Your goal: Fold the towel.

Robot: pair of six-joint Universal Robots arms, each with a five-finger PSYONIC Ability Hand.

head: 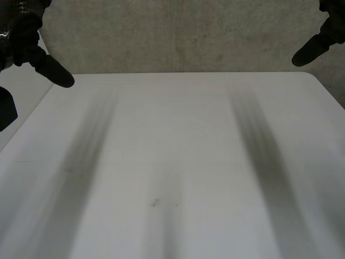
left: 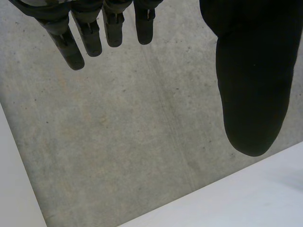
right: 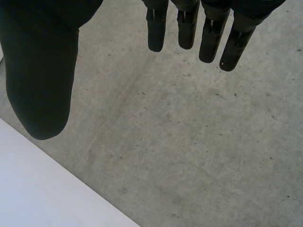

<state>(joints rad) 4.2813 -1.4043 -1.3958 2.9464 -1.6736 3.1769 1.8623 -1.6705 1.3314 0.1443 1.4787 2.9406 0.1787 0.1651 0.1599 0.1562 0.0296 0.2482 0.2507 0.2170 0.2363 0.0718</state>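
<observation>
Left hand [head: 29, 46] at ten o'clock and right hand [head: 318, 46] at two o'clock hang with fingers straight, holding nothing, off the worktop's [head: 178, 140] far corners. Where the towel lies I cannot tell. Reaching down blind risks fingertips striking the worktop.

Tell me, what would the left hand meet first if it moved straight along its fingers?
Probably nothing close by: the left hand has straight fingers aimed past the white table, though depth is unclear.

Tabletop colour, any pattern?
Plain white table, no pattern; it shows best in the head view.
</observation>
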